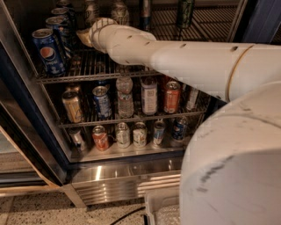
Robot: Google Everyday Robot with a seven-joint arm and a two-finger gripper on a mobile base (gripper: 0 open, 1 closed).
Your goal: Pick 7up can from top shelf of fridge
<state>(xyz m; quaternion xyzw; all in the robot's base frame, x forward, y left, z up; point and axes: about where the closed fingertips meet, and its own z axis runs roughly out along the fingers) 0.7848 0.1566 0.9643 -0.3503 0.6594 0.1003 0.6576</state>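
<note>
My white arm reaches into the fridge (125, 181) from the right, over the top shelf (94, 67), a chrome wire rack. My gripper (84, 38) is at the arm's far end, low over the rack and just right of the Pepsi cans. Two silvery-white 7up cans stand at the back of the shelf. One 7up can (91, 9) is just behind and above my gripper. The other (119, 12) is behind my wrist. My arm hides the lower part of both.
Blue Pepsi cans (47, 51) stand in a row at the shelf's left. A slim dark can (145, 12) and a tall green slim can (185, 12) stand at the back right. Lower racks hold several cans and bottles (125, 97). The dark door frame (24, 132) is at left.
</note>
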